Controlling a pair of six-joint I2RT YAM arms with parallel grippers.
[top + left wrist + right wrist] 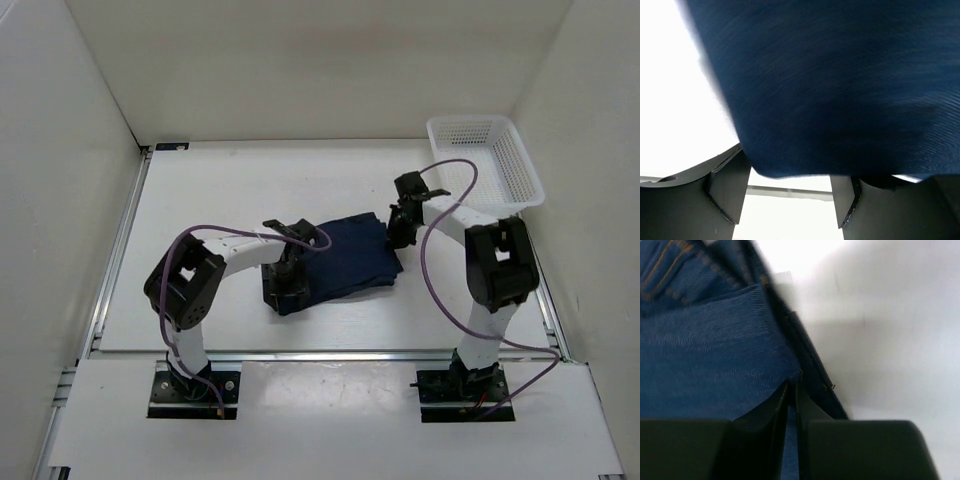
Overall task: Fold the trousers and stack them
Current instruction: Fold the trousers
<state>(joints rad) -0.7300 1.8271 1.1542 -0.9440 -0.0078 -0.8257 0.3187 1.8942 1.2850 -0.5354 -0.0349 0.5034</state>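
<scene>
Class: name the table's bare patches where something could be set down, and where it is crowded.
Free: back-left stretch between the left rail and the trousers; back strip left of the basket; front strip between trousers and near edge. Crowded: around the trousers, between left arm and right arm.

Overhead view: bright, even, diffuse light, with only faint soft shadows on the white bench [220, 190]. My wrist views: bench overexposed to plain white glare. The dark navy-blue denim trousers [840, 90] smear close to my left lens; right view soft at upper left.
</scene>
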